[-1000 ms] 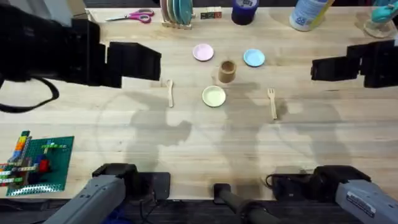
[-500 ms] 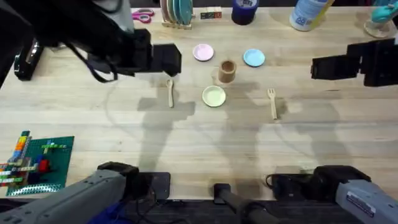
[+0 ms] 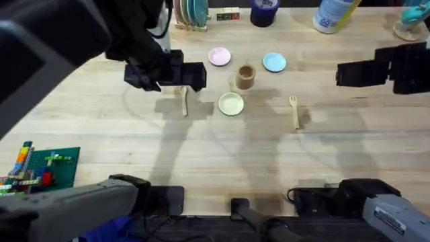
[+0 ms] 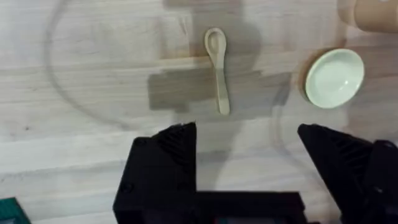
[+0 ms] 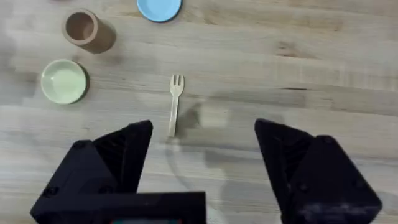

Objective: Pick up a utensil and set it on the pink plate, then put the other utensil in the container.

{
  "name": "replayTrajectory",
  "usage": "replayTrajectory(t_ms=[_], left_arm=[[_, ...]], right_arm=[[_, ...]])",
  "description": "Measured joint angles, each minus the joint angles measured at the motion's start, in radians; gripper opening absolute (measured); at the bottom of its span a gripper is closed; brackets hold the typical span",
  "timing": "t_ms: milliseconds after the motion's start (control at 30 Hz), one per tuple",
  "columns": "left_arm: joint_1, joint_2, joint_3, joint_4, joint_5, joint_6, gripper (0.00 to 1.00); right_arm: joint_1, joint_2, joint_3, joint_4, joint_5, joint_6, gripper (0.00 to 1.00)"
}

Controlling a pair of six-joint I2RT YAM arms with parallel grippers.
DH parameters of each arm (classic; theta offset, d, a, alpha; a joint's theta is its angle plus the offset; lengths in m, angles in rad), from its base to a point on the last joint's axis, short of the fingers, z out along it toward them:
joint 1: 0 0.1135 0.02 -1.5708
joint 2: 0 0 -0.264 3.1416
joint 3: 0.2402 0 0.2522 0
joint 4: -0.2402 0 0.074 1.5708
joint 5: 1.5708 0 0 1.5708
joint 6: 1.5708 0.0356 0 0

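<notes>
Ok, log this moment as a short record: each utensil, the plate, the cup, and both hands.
spoon: flat on table, untouched
fork: flat on table, right of the yellow-green plate
pink plate: bare
container: upright, between the plates
left hand: open, above the spoon
right hand: open, above the fork

Spoon lies w/ bare tabletop all round; green plate nearby beside it, cup behind that.

Spoon left of container, fork right.
</notes>
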Motion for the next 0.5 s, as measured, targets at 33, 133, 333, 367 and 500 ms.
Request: replayTrajectory(t_ms=[33,133,333,367,500], left_arm=[[0.000,0.014,0.000,0.007,0.000,0.000,0.995],[0.000,0.067,0.000,0.029,0.000,0.000,0.995],[0.000,0.154,-0.016,0.107,0.000,-0.001,0.995],[0.000,0.163,-0.023,0.118,0.000,-0.004,0.995],[0.000,0.199,-0.052,0.156,-0.008,-0.027,0.995]], right_arm=[[0.000,0.000,0.000,0.000,0.000,0.000,0.997],[0.000,0.000,0.000,0.000,0.000,0.000,0.997],[0.000,0.000,0.000,0.000,0.000,0.000,0.997],[0.000,0.000,0.000,0.000,0.000,0.000,0.997],[0.000,0.000,0.000,0.000,0.000,0.000,0.997]])
